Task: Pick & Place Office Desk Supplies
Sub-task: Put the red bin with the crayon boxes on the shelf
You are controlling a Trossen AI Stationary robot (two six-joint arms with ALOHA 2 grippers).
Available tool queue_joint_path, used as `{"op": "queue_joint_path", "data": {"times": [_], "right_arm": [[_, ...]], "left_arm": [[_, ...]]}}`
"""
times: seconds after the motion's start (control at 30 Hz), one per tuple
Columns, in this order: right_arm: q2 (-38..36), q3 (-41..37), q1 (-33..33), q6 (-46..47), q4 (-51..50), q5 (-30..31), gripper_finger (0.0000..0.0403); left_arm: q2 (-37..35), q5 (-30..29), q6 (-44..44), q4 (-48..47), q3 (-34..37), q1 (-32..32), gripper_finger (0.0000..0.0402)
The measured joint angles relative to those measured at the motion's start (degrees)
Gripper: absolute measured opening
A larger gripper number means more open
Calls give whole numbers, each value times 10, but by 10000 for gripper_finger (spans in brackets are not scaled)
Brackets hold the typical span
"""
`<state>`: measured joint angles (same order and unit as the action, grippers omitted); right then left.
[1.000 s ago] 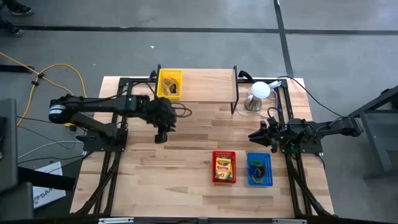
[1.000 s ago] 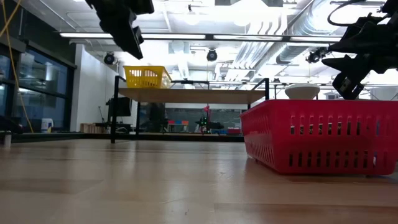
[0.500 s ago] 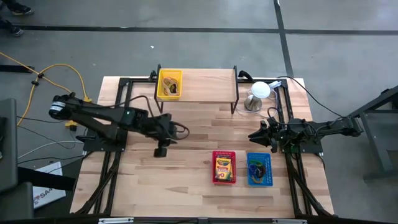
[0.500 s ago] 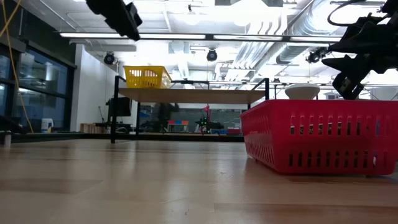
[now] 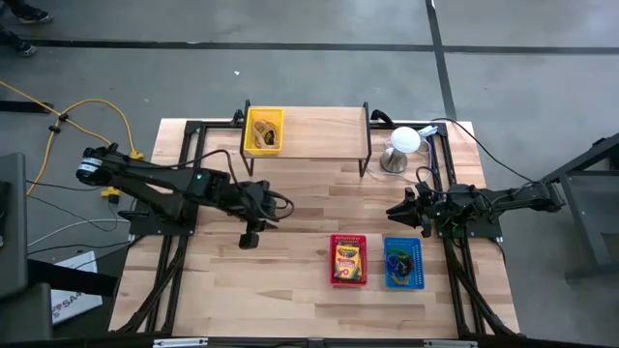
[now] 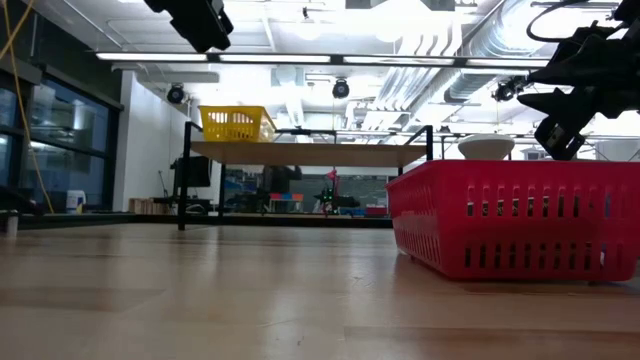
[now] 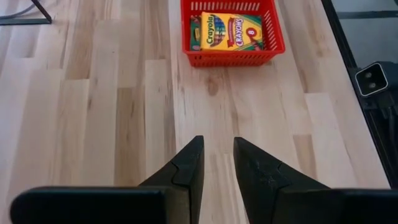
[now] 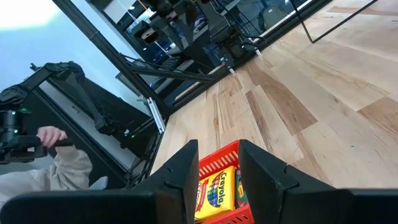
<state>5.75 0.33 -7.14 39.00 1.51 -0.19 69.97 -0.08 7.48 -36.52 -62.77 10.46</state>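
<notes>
I'm working over the tabletop [image 5: 290,280], where a raised shelf [image 5: 319,143] is standing along the far edge with a yellow basket [image 5: 264,130] at its left end, and the red basket [image 5: 348,260] and blue basket [image 5: 403,263] are sitting side by side toward the near right corner. My left gripper [image 5: 250,238] is hovering above bare wood near the middle, fingers [image 7: 186,171] narrowly parted and holding nothing, while my right gripper [image 5: 396,212] is hanging near the right edge, also slightly parted and empty. The crayon box [image 7: 231,31] is lying flat in the red basket, and small coloured bits are sitting in the blue one.
</notes>
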Motion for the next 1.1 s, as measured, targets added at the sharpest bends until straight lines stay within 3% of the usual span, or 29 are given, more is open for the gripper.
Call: {"op": "queue_joint_path", "data": {"times": [0.47, 0.7, 1.1], "right_arm": [[0, 0, 0, 2, 6, 1, 101], [0, 0, 0, 73, 4, 0, 101], [0, 0, 0, 77, 3, -3, 101]], "left_arm": [[0, 2, 1, 8, 0, 0, 83], [0, 2, 0, 8, 0, 0, 83], [0, 2, -3, 8, 0, 0, 83]]}}
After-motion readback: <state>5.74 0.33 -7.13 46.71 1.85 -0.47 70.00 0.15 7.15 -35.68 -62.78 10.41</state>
